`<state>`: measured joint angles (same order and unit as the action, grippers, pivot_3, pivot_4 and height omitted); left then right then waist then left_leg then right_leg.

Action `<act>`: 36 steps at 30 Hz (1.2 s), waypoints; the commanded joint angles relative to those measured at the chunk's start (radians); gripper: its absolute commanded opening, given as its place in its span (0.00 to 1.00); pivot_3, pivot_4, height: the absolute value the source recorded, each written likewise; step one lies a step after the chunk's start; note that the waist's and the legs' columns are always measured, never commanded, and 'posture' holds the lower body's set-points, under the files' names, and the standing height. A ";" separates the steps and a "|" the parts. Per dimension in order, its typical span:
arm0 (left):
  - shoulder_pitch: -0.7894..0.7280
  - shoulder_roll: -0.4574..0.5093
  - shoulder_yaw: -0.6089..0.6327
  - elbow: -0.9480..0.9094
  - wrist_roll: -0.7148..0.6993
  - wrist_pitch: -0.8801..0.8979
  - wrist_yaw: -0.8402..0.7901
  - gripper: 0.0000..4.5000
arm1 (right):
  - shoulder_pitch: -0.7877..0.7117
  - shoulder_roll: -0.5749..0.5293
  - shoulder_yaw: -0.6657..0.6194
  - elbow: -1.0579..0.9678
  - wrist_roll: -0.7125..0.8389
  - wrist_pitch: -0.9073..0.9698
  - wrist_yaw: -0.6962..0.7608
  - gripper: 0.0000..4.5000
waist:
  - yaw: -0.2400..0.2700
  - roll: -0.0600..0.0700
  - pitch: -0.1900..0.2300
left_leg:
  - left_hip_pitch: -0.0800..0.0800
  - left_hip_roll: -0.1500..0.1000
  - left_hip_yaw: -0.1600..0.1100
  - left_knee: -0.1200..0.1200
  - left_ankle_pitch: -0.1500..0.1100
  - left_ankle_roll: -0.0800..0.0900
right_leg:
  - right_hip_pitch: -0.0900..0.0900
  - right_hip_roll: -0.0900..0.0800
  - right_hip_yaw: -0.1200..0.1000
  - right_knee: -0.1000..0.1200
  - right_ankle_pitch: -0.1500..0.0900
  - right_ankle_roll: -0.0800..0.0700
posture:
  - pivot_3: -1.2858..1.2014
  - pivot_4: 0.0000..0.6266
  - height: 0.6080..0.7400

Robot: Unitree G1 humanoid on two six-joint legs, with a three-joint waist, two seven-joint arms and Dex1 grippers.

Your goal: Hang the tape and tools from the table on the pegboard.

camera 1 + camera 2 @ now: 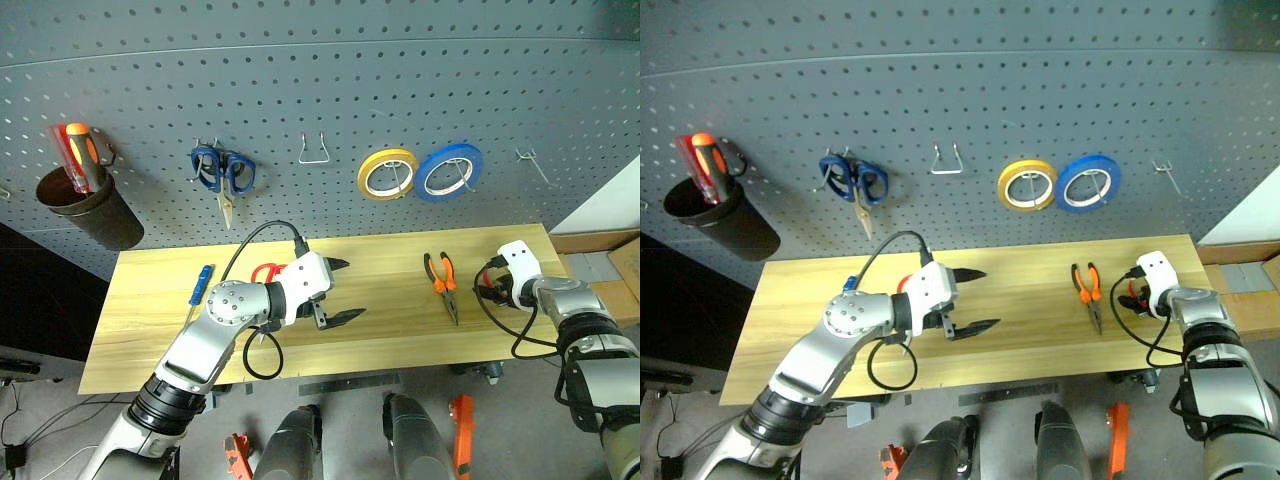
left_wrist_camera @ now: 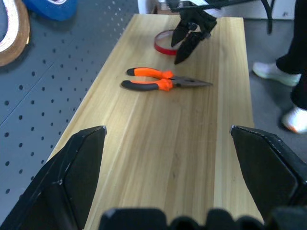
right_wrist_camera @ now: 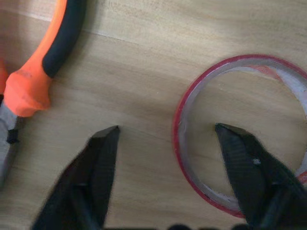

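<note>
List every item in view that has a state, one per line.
red tape ring: flat on table, one right finger inside
pliers: flat on table, shut
blue-handled scissors: hung, shut
yellow roll: hung
blue roll: hung
left gripper: open, empty
right gripper: open, straddling the tape's rim

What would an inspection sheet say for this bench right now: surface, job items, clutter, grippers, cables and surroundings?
Surface: table, light wood planks.
Job's things: red tape, pliers, blue screwdriver and red scissors, all lying on the table; none yet on the pegboard.
Clutter: nothing seen on the table; blue scissors, yellow roll, blue roll and black cup hang on the pegboard.
Grippers: left gripper open, empty; right gripper open, straddling the tape's rim.
Cables: black cable looping at each wrist.
Surroundings: a person's shoes.
</note>
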<state>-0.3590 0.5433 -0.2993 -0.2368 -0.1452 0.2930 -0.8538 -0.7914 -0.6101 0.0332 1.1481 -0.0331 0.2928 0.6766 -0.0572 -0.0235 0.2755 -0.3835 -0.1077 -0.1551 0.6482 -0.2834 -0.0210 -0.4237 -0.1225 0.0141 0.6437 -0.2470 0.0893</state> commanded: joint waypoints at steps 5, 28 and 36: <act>0.000 0.000 -0.005 -0.001 0.019 -0.051 -0.031 1.00 | 0.012 0.004 0.031 0.042 -0.057 -0.034 0.022 0.06 | 0.000 0.000 0.000 | 0.000 0.000 0.000 0.002 0.000 0.000 | 0.001 0.000 0.000 0.000 0.001 0.001 | 0.48 0.47 1.00; -0.182 -0.183 0.035 0.063 -0.062 -0.064 -0.035 1.00 | 0.667 0.150 -0.314 -1.795 0.029 0.283 -0.350 0.01 | -0.031 0.004 -0.001 | -0.015 0.001 0.000 0.017 0.000 0.000 | -0.012 0.003 0.002 0.004 0.012 0.004 | 0.42 0.47 1.00; -0.219 -0.218 0.040 0.098 -0.050 -0.082 -0.010 1.00 | 0.408 0.168 -0.422 -1.534 0.172 0.287 -0.372 0.01 | -0.032 0.004 0.000 | -0.015 0.001 0.004 0.016 0.007 0.007 | -0.011 0.004 0.003 0.002 0.023 0.004 | 0.43 0.45 1.00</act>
<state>-0.5677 0.3297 -0.2729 -0.1198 -0.1939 0.2294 -0.8735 -0.3598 -0.4407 -0.3611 -0.4162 0.1068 0.6019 0.3055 -0.0894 -0.0195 0.2760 -0.3986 -0.1066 -0.1514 0.6646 -0.2758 -0.0139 -0.4352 -0.1188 0.0175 0.6464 -0.2241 0.0927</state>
